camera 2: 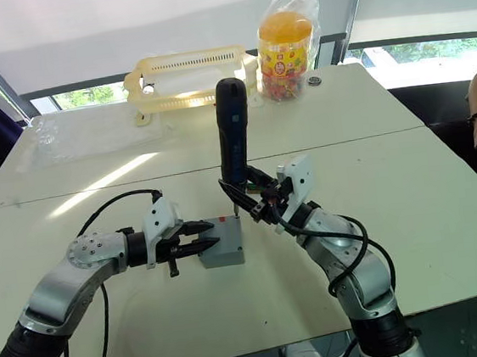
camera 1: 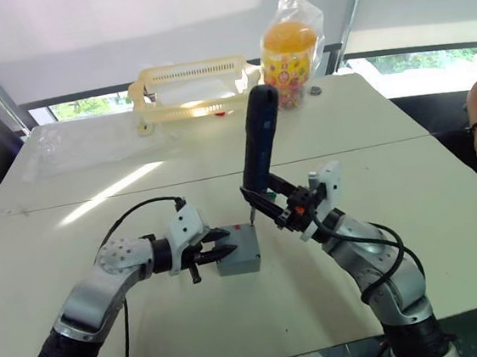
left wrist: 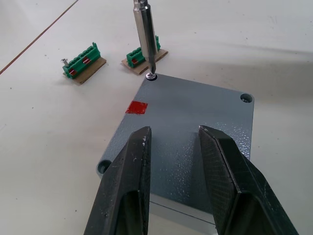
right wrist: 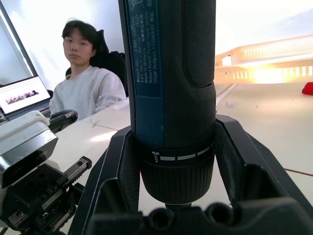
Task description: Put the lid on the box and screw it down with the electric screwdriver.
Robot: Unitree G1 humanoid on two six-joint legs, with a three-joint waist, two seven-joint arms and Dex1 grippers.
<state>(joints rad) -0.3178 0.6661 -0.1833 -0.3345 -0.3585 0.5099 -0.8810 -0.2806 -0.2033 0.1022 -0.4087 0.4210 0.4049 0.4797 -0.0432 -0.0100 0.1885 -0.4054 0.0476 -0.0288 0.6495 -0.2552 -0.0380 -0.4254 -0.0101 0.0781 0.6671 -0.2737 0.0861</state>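
Left gripper [camera 1: 222,252]: fingers held apart over the lid [left wrist: 190,122], contact unclear | lid seated on the box [camera 1: 239,251], mid-table | electric screwdriver [camera 1: 259,141]: bit set on the lid's corner screw [left wrist: 152,76] | right gripper [camera 1: 268,201]: clamped on the upright screwdriver, just right of the box

From my head view, the table [camera 1: 446,208] lies bare on my near side of the box [camera 1: 238,251], so an arm can pass there. My left gripper [camera 1: 221,251] blocks the box's left side, its fingers [left wrist: 128,181] apart over the lid [left wrist: 195,115]. The electric screwdriver [camera 1: 260,138], clamped in my right gripper [camera 1: 268,201], stands over one lid corner. Two green terminal blocks [left wrist: 83,59] lie just beside that corner. A basket [camera 1: 190,85] and snack jar [camera 1: 289,54] stand side by side at the far edge.
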